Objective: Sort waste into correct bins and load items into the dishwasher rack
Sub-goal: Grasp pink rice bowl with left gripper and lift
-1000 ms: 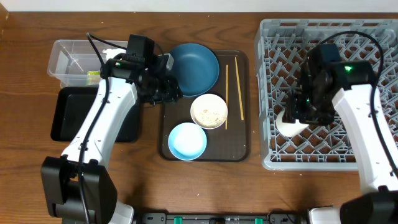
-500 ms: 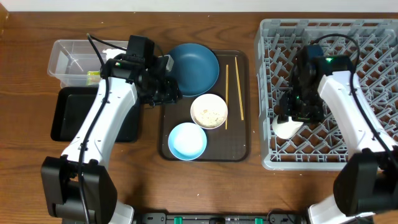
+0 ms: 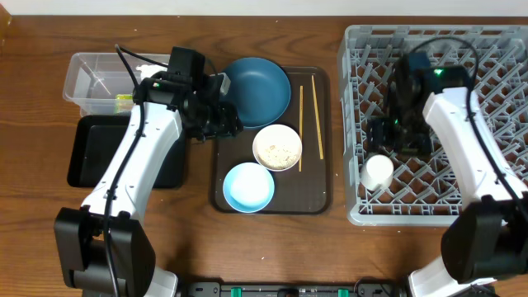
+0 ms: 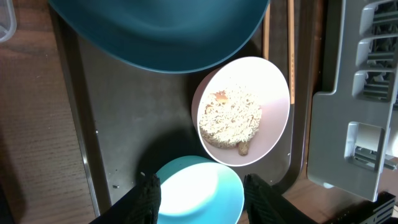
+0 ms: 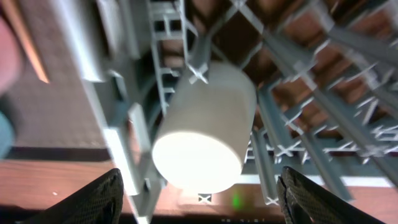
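The small white cup (image 3: pixel 378 172) stands upside down in the front-left part of the grey dishwasher rack (image 3: pixel 495 58). My right gripper (image 3: pixel 394 134) hangs just behind it, open; the cup (image 5: pixel 205 134) is free between and beyond its fingers (image 5: pixel 93 199). On the brown serving tray sit the dark blue plate (image 3: pixel 257 89), the cream bowl (image 3: pixel 277 147) with rice scraps (image 4: pixel 230 118), the light blue bowl (image 3: pixel 248 187) and two chopsticks (image 3: pixel 301 124). My left gripper (image 3: pixel 216 115) hovers open at the tray's left edge, holding nothing. The light blue bowl (image 4: pixel 199 193) shows beyond its fingertips (image 4: pixel 146 199).
The clear tub (image 3: pixel 92 76) stands at the back left with a yellow-green wrapper (image 3: pixel 124 101) in it. The black tray (image 3: pixel 87 153) lies just in front of it. The brown serving tray (image 3: pixel 318 194) fills the middle, with the rack's wall (image 4: pixel 348 124) close on its right.
My right gripper has opened and drawn back from the white cup, which now stands loose in the rack. The left arm has stayed in place, its jaws slightly wider.
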Controlling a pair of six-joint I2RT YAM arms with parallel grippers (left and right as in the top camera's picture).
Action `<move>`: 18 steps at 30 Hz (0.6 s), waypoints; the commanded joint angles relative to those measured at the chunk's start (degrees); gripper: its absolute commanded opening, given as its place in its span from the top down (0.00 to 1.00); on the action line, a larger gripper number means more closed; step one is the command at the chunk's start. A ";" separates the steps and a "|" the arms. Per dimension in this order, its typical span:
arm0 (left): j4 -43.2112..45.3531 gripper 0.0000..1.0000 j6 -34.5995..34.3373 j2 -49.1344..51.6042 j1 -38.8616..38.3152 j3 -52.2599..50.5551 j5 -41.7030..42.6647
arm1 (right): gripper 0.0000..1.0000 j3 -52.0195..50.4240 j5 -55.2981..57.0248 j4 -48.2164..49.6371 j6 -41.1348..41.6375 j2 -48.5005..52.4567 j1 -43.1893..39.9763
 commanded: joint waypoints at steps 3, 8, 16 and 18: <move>1.11 0.53 1.70 -0.59 -1.09 0.68 -0.31 | 0.15 8.44 -0.11 -0.55 -0.42 -3.34 1.38; 1.92 0.46 3.45 -0.59 -8.81 3.13 -9.14 | 0.08 10.21 0.15 -0.17 -1.09 -3.37 -0.24; 4.94 0.39 9.92 3.15 -24.85 3.10 -21.59 | 0.05 10.21 0.13 -0.11 -1.95 -3.34 -5.38; 5.14 0.39 11.28 5.16 -27.17 3.10 -23.04 | 0.05 10.21 0.13 -0.20 -1.95 -3.34 -6.08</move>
